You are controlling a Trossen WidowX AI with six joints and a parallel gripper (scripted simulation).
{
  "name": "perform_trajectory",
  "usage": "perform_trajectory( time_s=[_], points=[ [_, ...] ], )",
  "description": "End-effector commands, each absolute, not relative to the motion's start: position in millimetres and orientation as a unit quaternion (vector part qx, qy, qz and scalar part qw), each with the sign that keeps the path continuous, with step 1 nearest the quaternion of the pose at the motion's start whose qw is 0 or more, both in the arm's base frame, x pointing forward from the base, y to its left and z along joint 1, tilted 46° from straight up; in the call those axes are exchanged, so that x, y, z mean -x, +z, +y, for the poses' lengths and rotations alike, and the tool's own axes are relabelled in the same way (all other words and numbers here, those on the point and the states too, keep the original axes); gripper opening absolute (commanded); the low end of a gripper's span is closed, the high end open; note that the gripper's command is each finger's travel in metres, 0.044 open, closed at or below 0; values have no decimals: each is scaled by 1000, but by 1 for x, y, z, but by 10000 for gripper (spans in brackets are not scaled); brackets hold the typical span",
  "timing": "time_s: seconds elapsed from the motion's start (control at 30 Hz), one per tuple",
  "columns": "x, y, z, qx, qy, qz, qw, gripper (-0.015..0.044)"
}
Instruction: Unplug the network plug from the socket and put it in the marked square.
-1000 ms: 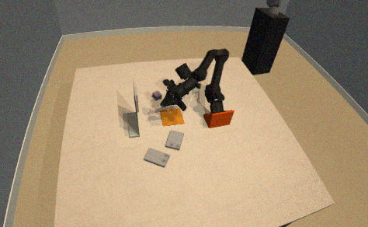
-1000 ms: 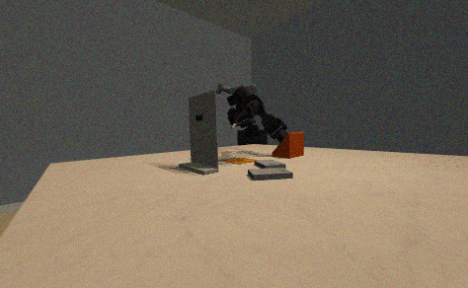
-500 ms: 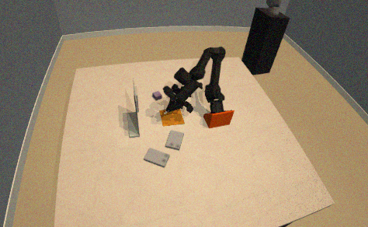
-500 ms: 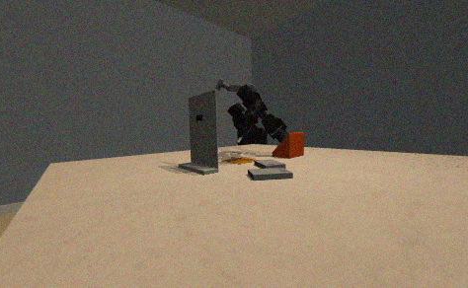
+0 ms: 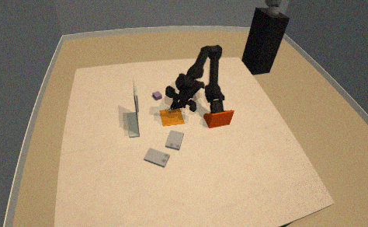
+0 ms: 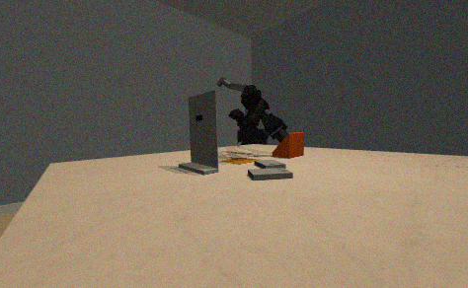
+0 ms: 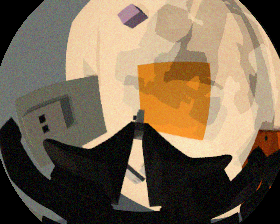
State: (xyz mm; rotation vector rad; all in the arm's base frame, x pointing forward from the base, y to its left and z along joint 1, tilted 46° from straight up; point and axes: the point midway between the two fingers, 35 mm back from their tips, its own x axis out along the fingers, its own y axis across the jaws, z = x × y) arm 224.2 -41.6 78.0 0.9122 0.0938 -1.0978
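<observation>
The upright grey panel (image 5: 136,102) (image 6: 203,140) (image 7: 83,102) stands on the table, with dark openings in its face. My gripper (image 5: 172,108) (image 7: 138,126) is away from the panel, pointing down. It is shut on the small grey plug (image 7: 140,118), which shows between the fingertips in the wrist view. The plug is out of the socket; its tab is too small to make out. The marked square (image 5: 171,120) (image 6: 240,161) (image 7: 173,105) is flat and orange. In the top view the fingertips appear at its back edge; their height above the table is hard to tell.
A small purple block (image 5: 157,96) (image 7: 131,16) lies behind the square. Two flat grey boxes (image 5: 175,140) (image 5: 157,157) (image 6: 270,174) lie in front of it. An orange-red wedge (image 5: 220,119) (image 6: 296,145) (image 7: 272,141) stands by the arm's base. A dark pedestal (image 5: 265,43) stands behind.
</observation>
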Motion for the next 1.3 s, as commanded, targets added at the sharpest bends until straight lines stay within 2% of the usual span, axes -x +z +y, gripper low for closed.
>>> perform_trajectory(
  time_s=[0.0,1.27],
  points=[
    [-220,86,-45,-403,-517,11,755,0],
    [-221,62,-64,-405,-520,15,752,0]
  ],
)
